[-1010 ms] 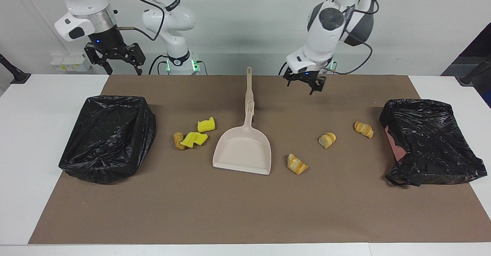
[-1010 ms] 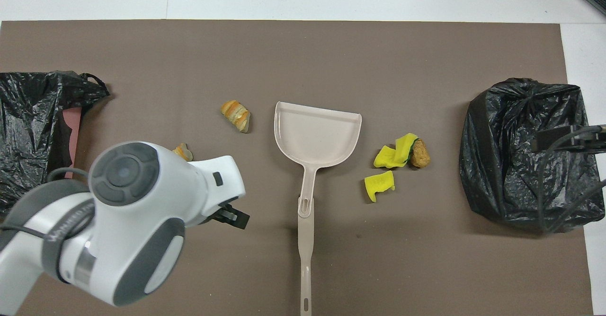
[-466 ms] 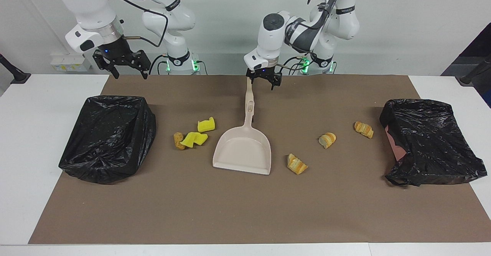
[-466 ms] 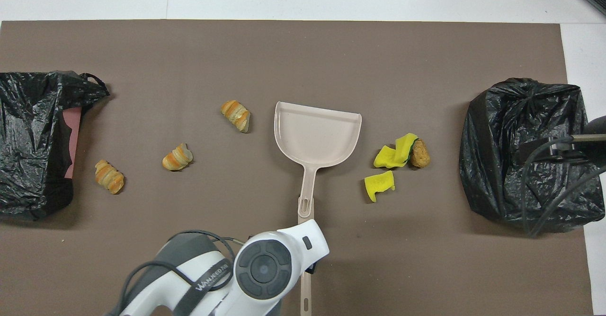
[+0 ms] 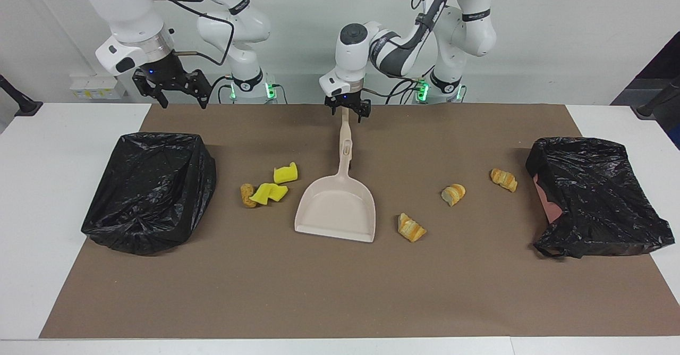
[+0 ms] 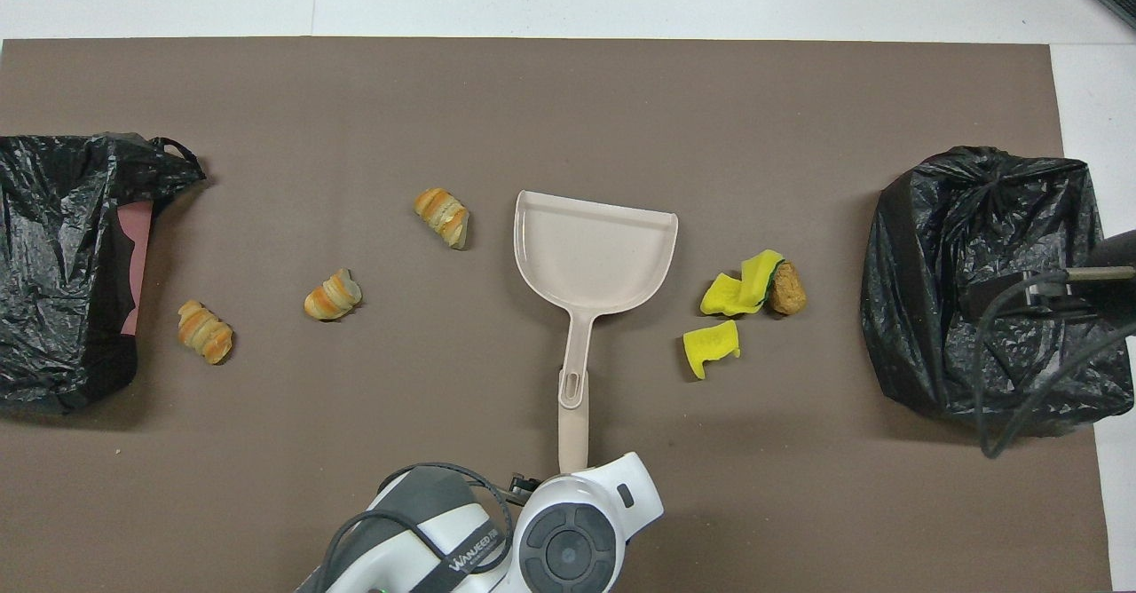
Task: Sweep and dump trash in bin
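Note:
The beige dustpan (image 5: 340, 206) (image 6: 599, 256) lies flat mid-mat, its handle (image 5: 346, 137) pointing at the robots. My left gripper (image 5: 348, 112) is open, its fingers either side of the handle's end; in the overhead view the arm's wrist (image 6: 568, 549) hides it. Trash lies on both sides of the pan. Three bread chunks (image 5: 411, 228) (image 5: 453, 193) (image 5: 503, 179) lie toward the left arm's end. Yellow pieces (image 5: 285, 172) (image 5: 268, 192) and a brown lump (image 5: 247, 194) lie toward the right arm's end. The right gripper (image 5: 178, 97) hangs open, high over the mat's edge.
A bin lined with a black bag (image 5: 151, 190) (image 6: 976, 282) stands at the right arm's end of the brown mat (image 5: 340, 291). A crumpled black bag (image 5: 595, 195) (image 6: 62, 256) with pink showing inside lies at the left arm's end.
The left arm swung from over the mat near the bread chunks across to the dustpan handle's end and came down around it. The right gripper drifted slightly toward the middle.

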`<state>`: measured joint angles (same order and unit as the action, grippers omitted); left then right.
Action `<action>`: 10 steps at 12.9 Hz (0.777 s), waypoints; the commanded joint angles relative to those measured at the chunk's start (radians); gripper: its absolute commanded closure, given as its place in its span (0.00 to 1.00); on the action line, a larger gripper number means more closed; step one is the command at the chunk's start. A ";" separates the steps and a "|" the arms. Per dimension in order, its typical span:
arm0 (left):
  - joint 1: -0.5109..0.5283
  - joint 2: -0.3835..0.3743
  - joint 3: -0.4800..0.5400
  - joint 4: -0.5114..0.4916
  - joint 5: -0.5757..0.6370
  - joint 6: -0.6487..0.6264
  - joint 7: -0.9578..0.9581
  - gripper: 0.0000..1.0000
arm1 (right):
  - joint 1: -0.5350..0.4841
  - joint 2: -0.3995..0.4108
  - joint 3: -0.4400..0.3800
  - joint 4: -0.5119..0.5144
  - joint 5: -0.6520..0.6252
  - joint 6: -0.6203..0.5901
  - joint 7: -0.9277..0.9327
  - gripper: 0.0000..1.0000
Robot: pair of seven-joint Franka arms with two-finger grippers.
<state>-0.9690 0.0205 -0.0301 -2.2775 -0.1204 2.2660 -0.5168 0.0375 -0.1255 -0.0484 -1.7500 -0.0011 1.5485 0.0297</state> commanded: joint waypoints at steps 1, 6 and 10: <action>-0.022 0.016 0.019 -0.011 -0.008 0.029 -0.003 0.51 | -0.001 -0.026 0.002 -0.032 0.006 0.013 -0.004 0.00; -0.014 -0.033 0.021 0.003 -0.008 -0.085 -0.124 1.00 | -0.001 -0.026 0.002 -0.032 0.006 0.013 -0.002 0.00; -0.005 -0.056 0.027 0.003 -0.008 -0.164 -0.216 1.00 | -0.001 -0.026 0.002 -0.032 0.006 0.015 -0.001 0.00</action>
<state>-0.9689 0.0019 -0.0184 -2.2699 -0.1209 2.1681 -0.6854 0.0375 -0.1258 -0.0484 -1.7539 -0.0011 1.5488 0.0297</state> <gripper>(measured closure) 0.744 0.000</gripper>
